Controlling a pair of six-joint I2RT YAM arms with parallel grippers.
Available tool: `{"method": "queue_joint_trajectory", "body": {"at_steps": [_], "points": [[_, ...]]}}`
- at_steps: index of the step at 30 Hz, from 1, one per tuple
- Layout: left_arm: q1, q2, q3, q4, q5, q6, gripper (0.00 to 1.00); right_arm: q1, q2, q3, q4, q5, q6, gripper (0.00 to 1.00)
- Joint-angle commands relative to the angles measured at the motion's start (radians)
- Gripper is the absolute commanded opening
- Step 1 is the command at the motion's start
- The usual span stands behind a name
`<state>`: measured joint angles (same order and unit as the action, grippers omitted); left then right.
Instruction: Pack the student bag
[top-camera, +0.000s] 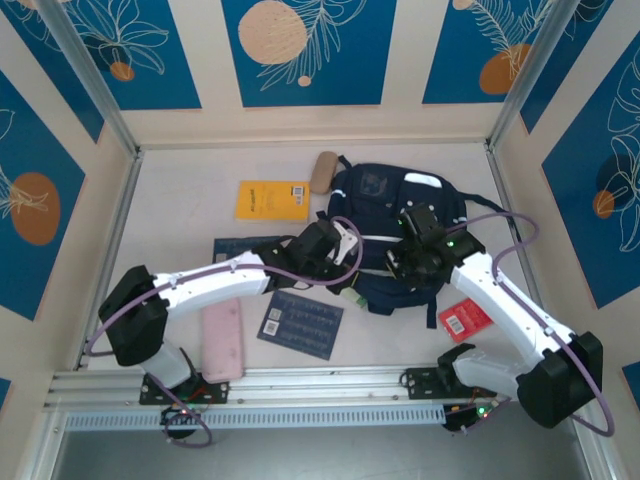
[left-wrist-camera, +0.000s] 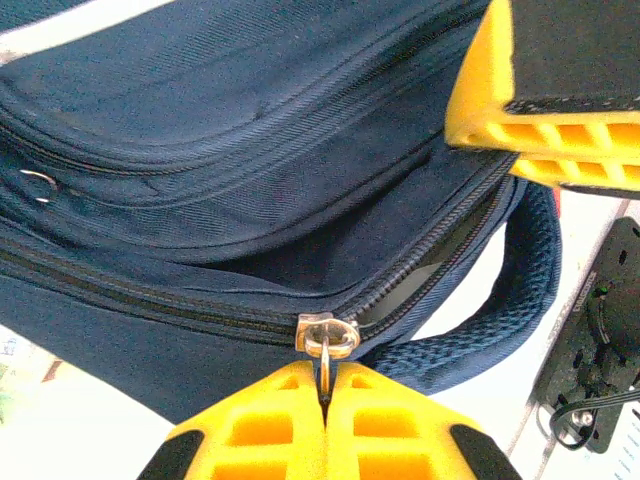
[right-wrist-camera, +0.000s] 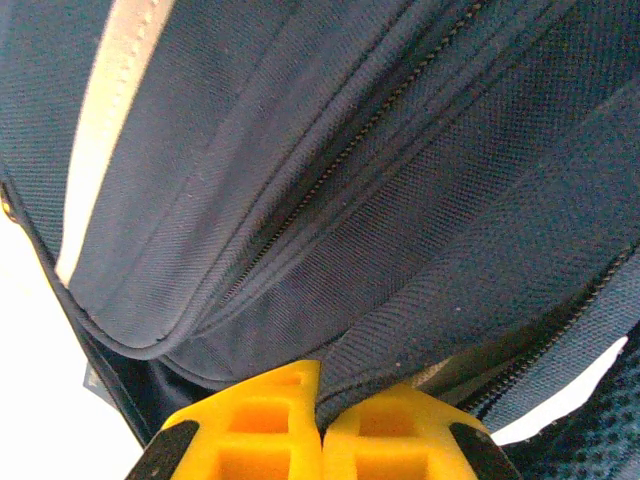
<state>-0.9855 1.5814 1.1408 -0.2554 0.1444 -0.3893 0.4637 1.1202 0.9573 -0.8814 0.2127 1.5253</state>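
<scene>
Although the pale surface (top-camera: 170, 200) has loose items on all sides, nothing looks packed yet, so I judge the step in hand to be opening the bag. The student bag (top-camera: 385, 190) lies flat, right of centre and toward the far side, with both arms bent over its near edge. Around it lie a yellow book (top-camera: 272, 200) to its left, a dark notebook (top-camera: 302, 325) near the front, a pink case (top-camera: 222, 340) by the left arm's base, a red packet (top-camera: 465, 320) on the right, and a tan pouch (top-camera: 323, 172) just beside the bag's far-left corner (I cannot be sure at this size what each one really is).

The right hand (right-wrist-camera: 320, 395) is fully closed, its yellow fingers pinching a fold of navy fabric beside a zip line, apparently to brace the bag. The left hand (left-wrist-camera: 326, 385) is also closed, clamped on the metal zip pull (left-wrist-camera: 328, 340). To the right of the slider the teeth stand apart and a strip of lighter lining shows. To the left of it the zip is closed.

The next move, as I read it, calls for drawing the pull along the closed track while the right hand holds the cloth taut. The pull should run in line with the teeth so the slider neither jams nor slips free.
</scene>
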Motion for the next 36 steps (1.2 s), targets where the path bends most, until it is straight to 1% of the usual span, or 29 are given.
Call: {"method": "queue_joint_trajectory", "body": {"at_steps": [1,6,14,21,27,32,36], "points": [[0.026,-0.053,-0.028,-0.082,-0.046,0.017,0.0,-0.026,-0.035,0.023,-0.085,0.131,-0.021,0.0],[0.059,-0.035,-0.023,-0.097,-0.045,0.014,0.0,-0.056,-0.069,0.017,-0.091,0.14,-0.062,0.0],[0.141,0.069,0.029,-0.079,-0.001,-0.032,0.0,-0.11,-0.153,0.021,-0.06,0.153,-0.161,0.0],[0.213,0.168,0.104,-0.052,0.024,-0.059,0.0,-0.157,-0.198,0.026,-0.013,0.107,-0.241,0.0],[0.271,0.25,0.194,-0.047,0.06,-0.05,0.0,-0.181,-0.205,0.008,0.029,0.04,-0.283,0.0],[0.317,0.338,0.294,-0.094,0.096,-0.025,0.03,-0.191,-0.246,-0.022,0.069,0.018,-0.31,0.0],[0.351,0.391,0.358,-0.12,0.114,-0.008,0.04,-0.207,-0.257,-0.031,0.069,-0.006,-0.336,0.0]]}}
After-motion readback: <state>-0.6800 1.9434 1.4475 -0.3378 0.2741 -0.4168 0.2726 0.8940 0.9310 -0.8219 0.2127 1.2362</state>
